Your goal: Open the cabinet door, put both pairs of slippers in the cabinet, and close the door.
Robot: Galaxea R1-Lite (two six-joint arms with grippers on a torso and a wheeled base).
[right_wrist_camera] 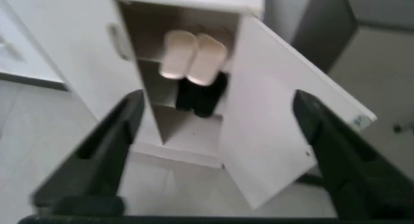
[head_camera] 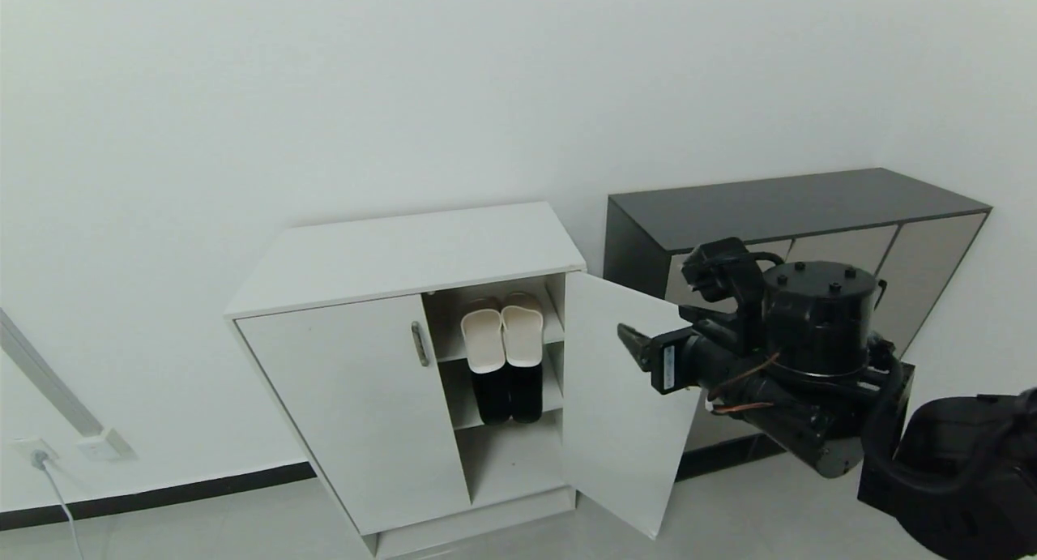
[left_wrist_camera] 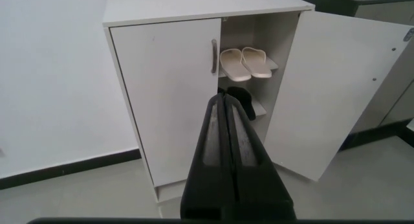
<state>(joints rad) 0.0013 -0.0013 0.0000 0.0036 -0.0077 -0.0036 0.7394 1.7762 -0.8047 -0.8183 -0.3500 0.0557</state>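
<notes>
The cabinet door (head_camera: 616,414) stands open on its right-side hinge, its free edge directly ahead of the released, wide-spread right claw (head_camera: 656,301), evidently the nearer arm; white slippers (head_camera: 502,333) and black slippers (head_camera: 509,394) sit shelved inside.

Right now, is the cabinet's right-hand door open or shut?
Open. The door stands swung out from the cabinet, exposing white slippers inside, with black slippers just below them.
</notes>
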